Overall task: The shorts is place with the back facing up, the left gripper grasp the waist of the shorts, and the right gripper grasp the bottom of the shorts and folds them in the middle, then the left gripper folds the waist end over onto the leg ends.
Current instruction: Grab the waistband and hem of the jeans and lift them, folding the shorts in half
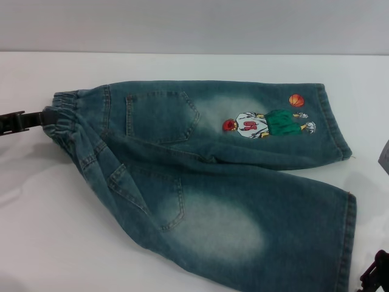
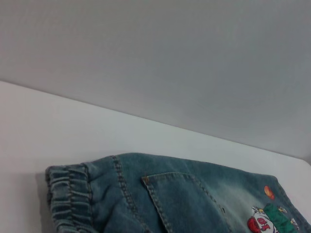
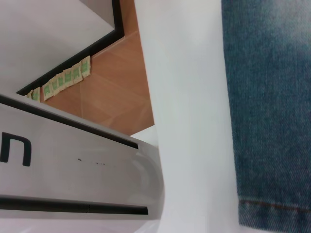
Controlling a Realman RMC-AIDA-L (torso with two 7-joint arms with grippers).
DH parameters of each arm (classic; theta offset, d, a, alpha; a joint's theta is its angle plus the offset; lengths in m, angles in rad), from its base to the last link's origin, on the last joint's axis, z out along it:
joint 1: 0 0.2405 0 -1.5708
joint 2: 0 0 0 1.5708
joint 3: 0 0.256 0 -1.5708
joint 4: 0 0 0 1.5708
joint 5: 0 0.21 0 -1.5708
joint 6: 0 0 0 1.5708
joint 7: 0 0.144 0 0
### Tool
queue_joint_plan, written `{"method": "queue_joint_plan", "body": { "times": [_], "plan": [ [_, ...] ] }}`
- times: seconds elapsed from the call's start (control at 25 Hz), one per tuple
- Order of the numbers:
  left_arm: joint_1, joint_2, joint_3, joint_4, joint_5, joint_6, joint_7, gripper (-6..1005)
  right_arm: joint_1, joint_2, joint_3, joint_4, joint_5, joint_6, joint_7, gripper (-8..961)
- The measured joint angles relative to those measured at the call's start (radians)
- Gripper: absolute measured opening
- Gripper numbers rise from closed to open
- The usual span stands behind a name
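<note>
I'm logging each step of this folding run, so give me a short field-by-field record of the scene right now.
surface: white table
garment: denim shorts, waist lifted, the rest lying on the table, back pockets up
waist: gathered band toward the robot's left
leg hems: toward the robot's right
patch: cartoon basketball player on the far leg
fold: none made yet
left gripper: at the waist; closed on the band
right gripper: near the closer leg hem at the table's front edge, not on the cloth

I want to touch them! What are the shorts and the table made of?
The shorts look like faded blue-green denim: woven texture, pale worn patches, stitched seams. The waist of the shorts is puckered, so probably elastic inside. The table looks smooth, white and slightly glossy, maybe laminate or plastic; I can't tell for sure.
</note>
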Motion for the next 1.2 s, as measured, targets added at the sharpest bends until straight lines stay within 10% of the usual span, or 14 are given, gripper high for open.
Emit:
{"method": "queue_joint_plan", "body": {
  "times": [1.2],
  "plan": [
    [-0.011, 0.003, 0.049, -0.008, 0.01, -0.039, 0.0, 47, -0.004, 0.017, 0.043, -0.094, 0.098, -0.01, -0.012, 634]
  ]
}}
